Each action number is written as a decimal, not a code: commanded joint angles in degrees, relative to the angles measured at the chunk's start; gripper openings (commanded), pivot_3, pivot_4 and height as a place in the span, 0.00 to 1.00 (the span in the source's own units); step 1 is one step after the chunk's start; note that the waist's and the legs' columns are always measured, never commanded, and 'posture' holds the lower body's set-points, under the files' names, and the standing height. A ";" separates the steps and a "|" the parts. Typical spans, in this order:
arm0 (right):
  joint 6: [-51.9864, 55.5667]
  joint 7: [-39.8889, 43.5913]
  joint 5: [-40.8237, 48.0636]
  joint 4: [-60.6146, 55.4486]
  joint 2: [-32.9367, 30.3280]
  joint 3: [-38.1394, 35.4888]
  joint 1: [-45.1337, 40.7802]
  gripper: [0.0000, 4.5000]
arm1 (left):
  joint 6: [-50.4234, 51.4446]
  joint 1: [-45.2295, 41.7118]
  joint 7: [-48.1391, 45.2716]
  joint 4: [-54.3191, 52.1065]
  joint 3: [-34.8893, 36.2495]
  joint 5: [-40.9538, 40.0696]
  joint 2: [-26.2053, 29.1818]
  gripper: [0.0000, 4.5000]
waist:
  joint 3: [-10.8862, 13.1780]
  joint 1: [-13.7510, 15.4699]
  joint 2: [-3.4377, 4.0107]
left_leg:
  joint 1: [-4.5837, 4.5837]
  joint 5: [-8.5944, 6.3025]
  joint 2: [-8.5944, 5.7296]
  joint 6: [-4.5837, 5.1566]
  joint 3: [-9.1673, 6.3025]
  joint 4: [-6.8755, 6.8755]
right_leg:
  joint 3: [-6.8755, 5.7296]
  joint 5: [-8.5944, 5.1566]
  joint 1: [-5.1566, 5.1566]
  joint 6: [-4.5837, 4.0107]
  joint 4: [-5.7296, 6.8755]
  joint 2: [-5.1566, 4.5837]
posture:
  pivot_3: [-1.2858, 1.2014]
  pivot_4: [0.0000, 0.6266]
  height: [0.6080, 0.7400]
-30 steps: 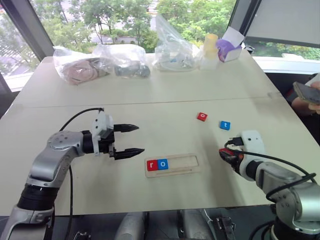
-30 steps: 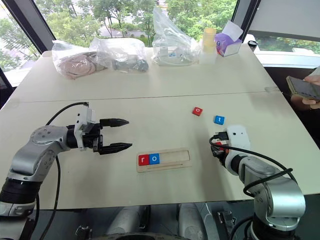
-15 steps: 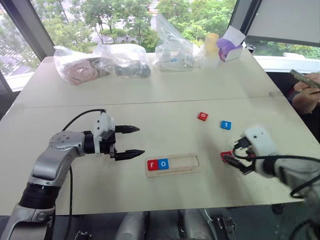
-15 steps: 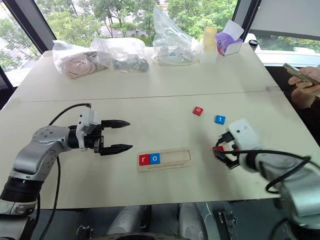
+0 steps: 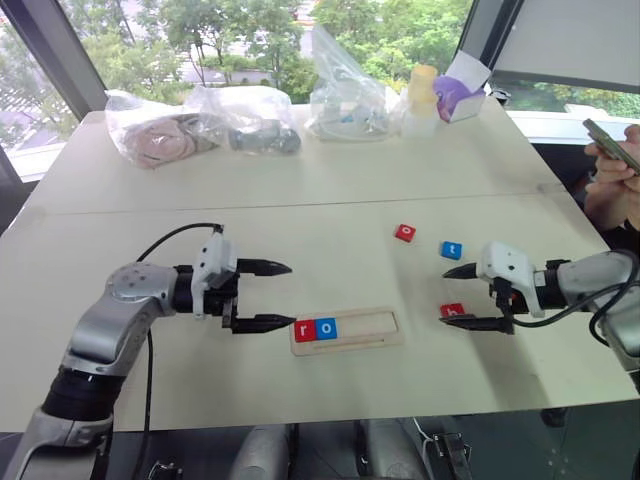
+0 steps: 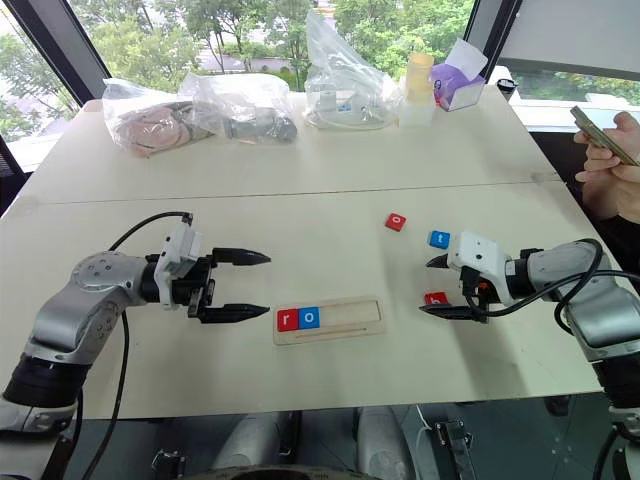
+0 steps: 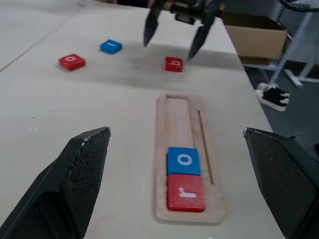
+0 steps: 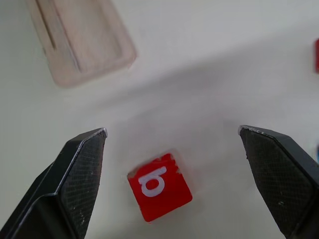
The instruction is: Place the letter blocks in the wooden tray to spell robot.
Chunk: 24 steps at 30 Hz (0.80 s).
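Observation:
The wooden tray (image 5: 365, 325) lies at the table's front middle, with a red r block (image 5: 305, 331) and a blue o block (image 5: 326, 328) at its left end. A red b block (image 8: 159, 186) lies on the table right of the tray, between the spread fingers of my open right gripper (image 5: 445, 297), touching neither. Farther back lie a red o block (image 5: 404, 232) and a blue t block (image 5: 451, 250). My left gripper (image 5: 291, 295) is open and empty just left of the tray, pointing along it.
Several clear plastic bags (image 5: 345, 90), a yellow bottle (image 5: 421, 95) and a purple box (image 5: 458, 92) stand along the table's far edge. A person's hand with a phone (image 5: 610, 150) shows at the right edge. A seam (image 5: 300, 205) crosses the table.
My right gripper has opened, rolled over and now points left; the red b block lies on the table between its fingers. My left gripper has shifted slightly toward the tray.

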 commanded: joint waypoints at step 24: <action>-11.11 -1.39 -5.30 6.95 2.39 0.39 1.88 0.35 | 0.14 -0.45 2.10 -3.26 2.31 -1.54 1.69 1.00 | -0.02 0.02 0.03 | 0.03 0.01 -0.02 -0.01 -0.01 0.29 | 0.06 0.00 0.18 -0.08 0.01 0.00 | 0.52 0.24 1.00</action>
